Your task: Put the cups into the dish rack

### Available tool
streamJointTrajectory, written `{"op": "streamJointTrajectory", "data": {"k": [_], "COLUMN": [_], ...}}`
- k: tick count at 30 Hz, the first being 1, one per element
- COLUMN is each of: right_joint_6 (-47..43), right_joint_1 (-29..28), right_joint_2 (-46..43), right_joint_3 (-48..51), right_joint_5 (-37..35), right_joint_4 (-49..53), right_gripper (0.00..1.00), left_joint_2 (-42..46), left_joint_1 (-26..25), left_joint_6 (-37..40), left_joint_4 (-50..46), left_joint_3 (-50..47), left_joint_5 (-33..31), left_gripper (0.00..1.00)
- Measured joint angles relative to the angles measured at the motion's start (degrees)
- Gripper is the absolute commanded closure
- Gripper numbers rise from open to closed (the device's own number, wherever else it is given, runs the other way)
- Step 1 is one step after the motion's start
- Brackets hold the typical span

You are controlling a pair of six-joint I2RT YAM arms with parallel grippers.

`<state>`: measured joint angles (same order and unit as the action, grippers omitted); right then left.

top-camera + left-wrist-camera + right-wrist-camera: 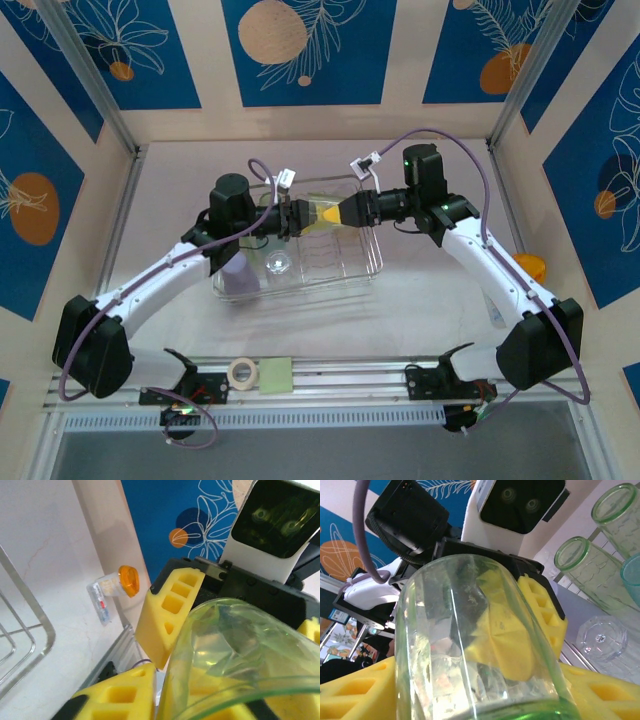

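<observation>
Item aloft: light green cup [470, 645], over the dish rack [330, 278] at the centre of the table [430, 300], bracketed by left gripper [300, 218] and right gripper [345, 213]; which one is clamped on it cannot be told. Racked already: two more green cups [590, 575], teal cup [632, 577], clear cup [601, 637], lavender cup [240, 275] at the rack's left end; the aloft cup at least remains. Label on the orange-capped container [117, 582] by the table's right edge: illegible.

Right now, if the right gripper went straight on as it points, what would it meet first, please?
Most likely the right gripper meets the light green cup between its fingers; just behind, the left gripper faces it above the dish rack.
</observation>
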<state>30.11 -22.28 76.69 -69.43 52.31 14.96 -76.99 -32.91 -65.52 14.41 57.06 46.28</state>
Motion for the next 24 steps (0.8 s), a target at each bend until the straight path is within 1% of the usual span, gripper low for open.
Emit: {"op": "streamJointTrajectory", "data": {"k": [2,3,5,6,9,11,13,14,19,22,24], "right_joint_6": [0.0,0.0,0.0,-0.1,-1.2,-2.1,-2.7,-2.9,-3.8,-5.1,-6.8], "right_joint_1": [0.0,0.0,0.0,0.0,0.1,0.5,1.4,1.9,5.0,7.2,9.0], "right_joint_2": [0.0,0.0,0.0,0.0,-0.1,-0.4,-0.8,-1.1,-2.6,-3.6,-3.6], "right_joint_3": [0.0,-0.2,-0.8,-1.3,-3.2,-4.1,-4.3,-4.3,-4.3,-4.3,-4.7], "right_joint_5": [-0.3,-0.5,-0.9,-1.2,-1.8,-2.5,-3.1,-3.5,-5.8,-9.6,-13.0], "right_joint_4": [0.3,0.7,1.6,2.3,4.5,6.4,8.2,9.0,12.9,17.6,22.4], "right_gripper": [0.60,0.65,0.78,0.82,1.00,1.00,1.00,1.00,1.00,1.00,1.00], "left_joint_2": [-0.3,-0.4,-0.6,-0.6,-0.7,-0.6,-0.3,-0.1,1.2,4.4,8.8], "left_joint_1": [0.0,0.0,0.1,0.2,0.7,1.4,2.5,3.3,6.6,8.1,9.7], "left_joint_6": [0.7,1.8,3.4,4.9,8.0,9.4,10.6,11.1,12.7,13.7,14.6], "left_joint_4": [-2.1,-3.6,-7.3,-9.6,-14.9,-17.3,-19.5,-20.7,-25.5,-29.2,-32.2], "left_joint_3": [0.1,0.4,1.6,2.7,5.9,7.3,7.8,7.8,7.8,7.3,6.1], "left_joint_5": [-0.3,-0.3,-0.7,-1.0,-2.0,-2.5,-3.1,-3.4,-6.0,-10.0,-14.3], "left_gripper": [0.47,0.40,0.32,0.29,0.21,0.19,0.12,0.11,0.09,0.09,0.09]}}
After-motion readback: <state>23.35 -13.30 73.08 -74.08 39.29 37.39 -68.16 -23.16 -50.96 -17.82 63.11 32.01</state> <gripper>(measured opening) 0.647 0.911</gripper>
